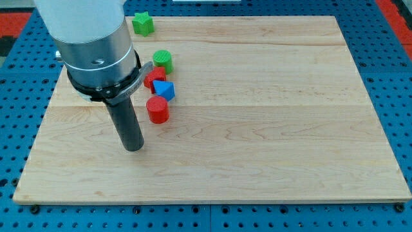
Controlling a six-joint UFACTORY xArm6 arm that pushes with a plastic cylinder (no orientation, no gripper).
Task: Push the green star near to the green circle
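Observation:
The green star [143,23] lies at the view's top left, near the board's top edge. The green circle [163,60] sits below and slightly right of it, a short gap apart. My tip [133,147] rests on the board well below both, at the view's lower left, left of and below the red cylinder [157,109]. The tip touches no block.
A red block [153,78] and a blue block [165,89] sit packed together just below the green circle, with the red cylinder under them. The arm's wide grey body [90,45] hides part of the wooden board's [270,116] left side.

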